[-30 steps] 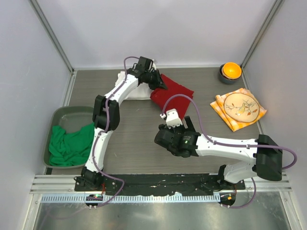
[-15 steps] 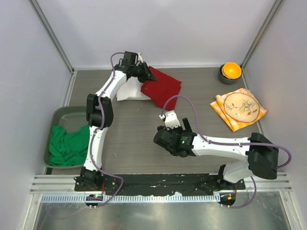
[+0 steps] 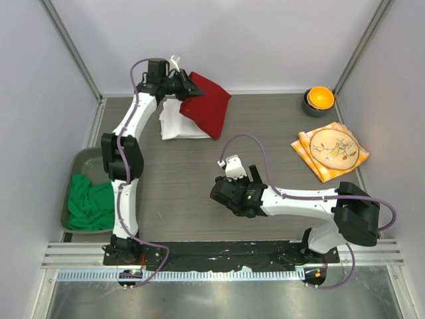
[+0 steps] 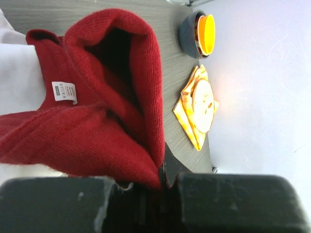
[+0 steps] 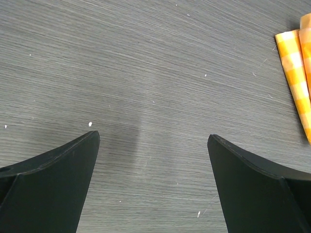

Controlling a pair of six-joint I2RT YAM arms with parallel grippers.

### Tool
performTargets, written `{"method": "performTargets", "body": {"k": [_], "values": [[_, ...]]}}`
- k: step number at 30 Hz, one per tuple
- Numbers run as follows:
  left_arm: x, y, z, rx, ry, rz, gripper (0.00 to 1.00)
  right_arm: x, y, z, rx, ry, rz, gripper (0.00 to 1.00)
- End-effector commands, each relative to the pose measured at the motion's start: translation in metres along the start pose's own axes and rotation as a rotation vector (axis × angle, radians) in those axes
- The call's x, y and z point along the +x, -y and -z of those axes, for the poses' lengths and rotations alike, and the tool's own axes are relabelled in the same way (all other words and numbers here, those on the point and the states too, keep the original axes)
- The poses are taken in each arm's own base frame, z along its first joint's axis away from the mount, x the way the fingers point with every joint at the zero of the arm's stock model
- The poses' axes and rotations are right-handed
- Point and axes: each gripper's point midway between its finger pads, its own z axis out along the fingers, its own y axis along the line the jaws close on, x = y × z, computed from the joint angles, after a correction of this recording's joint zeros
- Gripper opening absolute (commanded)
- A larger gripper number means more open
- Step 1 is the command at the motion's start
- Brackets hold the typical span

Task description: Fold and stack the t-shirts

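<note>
At the back of the table, just left of centre, your left end effector is clamped shut on a bunched fold of the red t-shirt, white neck label showing. The red cloth hangs over the right edge of the white t-shirt, which lies flat. The green t-shirt sits crumpled in the grey bin at left. Your right end effector hovers over bare table at centre, jaws spread wide and gripping nothing, with the orange patterned cloth to its right.
</note>
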Motion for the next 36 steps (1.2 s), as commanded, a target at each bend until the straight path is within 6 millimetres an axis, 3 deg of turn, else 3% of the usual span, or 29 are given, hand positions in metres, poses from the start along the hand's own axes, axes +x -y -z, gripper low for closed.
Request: {"method": "performTargets", "body": {"k": [1,6,7,9,10,13,15,16,22,23,25,27,28,33,35,36], "values": [[-0.038,0.056,0.054,0.136,0.112,-0.099,0.00,-0.010,-0.007,-0.003,-0.005,0.021,-0.065,1.00],[-0.047,0.031,0.071,0.115,0.145,-0.077,0.00,-0.009,-0.013,-0.004,-0.018,0.009,-0.054,1.00],[-0.046,0.012,0.074,0.088,0.147,-0.046,0.00,-0.010,-0.015,-0.004,-0.021,0.007,-0.052,1.00],[-0.048,0.002,0.079,0.098,0.163,-0.033,0.00,-0.009,-0.016,-0.004,-0.026,0.005,-0.045,1.00],[-0.046,-0.016,0.082,0.077,0.163,-0.004,0.00,-0.010,-0.017,-0.005,-0.025,0.005,-0.046,1.00],[-0.041,-0.044,0.086,0.047,0.169,0.033,0.00,-0.010,-0.019,-0.005,-0.030,-0.001,-0.039,1.00],[-0.038,-0.055,0.084,0.041,0.168,0.042,0.00,-0.011,-0.021,-0.006,-0.033,-0.002,-0.037,1.00],[-0.044,-0.069,0.092,0.021,0.190,0.061,0.00,-0.010,-0.022,-0.006,-0.036,-0.005,-0.032,1.00],[-0.041,-0.120,0.095,-0.041,0.207,0.150,0.01,-0.013,-0.022,-0.004,-0.042,-0.006,-0.028,1.00],[-0.040,-0.127,0.094,-0.052,0.205,0.161,0.12,-0.014,-0.021,-0.003,-0.043,-0.003,-0.031,1.00],[-0.037,-0.145,0.092,-0.086,0.203,0.190,0.46,-0.013,-0.021,-0.003,-0.045,-0.005,-0.025,0.99],[-0.033,-0.160,0.091,-0.129,0.195,0.225,0.89,-0.014,-0.021,-0.002,-0.047,-0.004,-0.029,1.00],[-0.030,-0.171,0.089,-0.150,0.190,0.245,1.00,-0.013,-0.020,-0.002,-0.046,-0.006,-0.026,1.00],[-0.025,-0.195,0.093,-0.261,0.192,0.265,1.00,-0.019,-0.013,0.000,-0.027,0.009,-0.038,1.00],[-0.020,-0.211,0.102,-0.397,0.191,0.297,1.00,-0.020,-0.011,0.001,-0.016,0.013,-0.035,1.00],[-0.031,-0.210,0.111,-0.448,0.209,0.269,1.00,-0.020,-0.006,0.001,0.005,0.015,-0.027,1.00]]}}
